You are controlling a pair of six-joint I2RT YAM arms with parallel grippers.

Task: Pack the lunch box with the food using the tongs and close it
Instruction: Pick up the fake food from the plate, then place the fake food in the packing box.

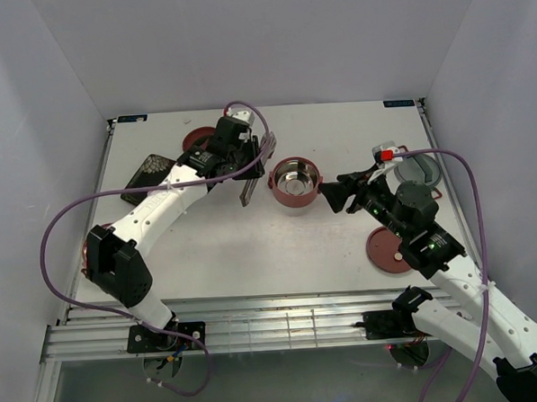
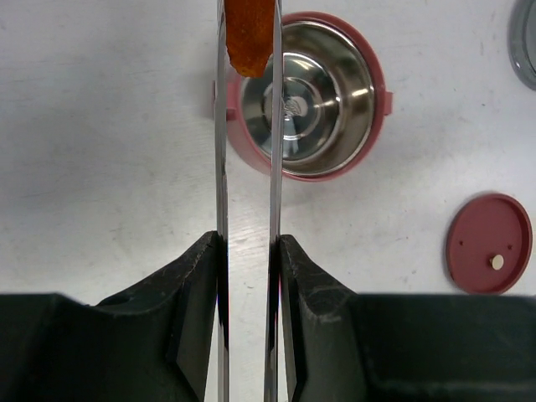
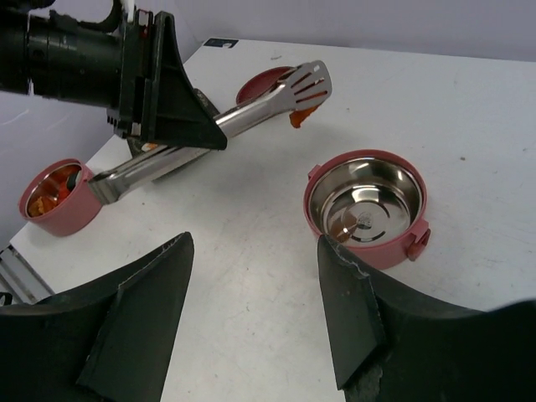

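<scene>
Judging by its look, the orange food piece (image 2: pixel 249 38) is light, soft and probably slick. It is pinched at the tips of the tongs (image 3: pixel 251 109), raised just off the far-left rim of the open lunch box tier (image 1: pixel 294 182), not yet over its steel inside.

Tongs: thin springy steel, likely to slip if the squeeze eases. Best held partway along both arms.

Left jaws: clenched on the tongs. Left arm (image 1: pixel 161 207) reaches from near left to far centre of the bench (image 1: pixel 253 256).

Right jaws: released, holding nothing, just right of the tier.

A second tier (image 3: pixel 54 197) holding food stands near left. A red lid (image 1: pixel 388 249) lies near right.
</scene>
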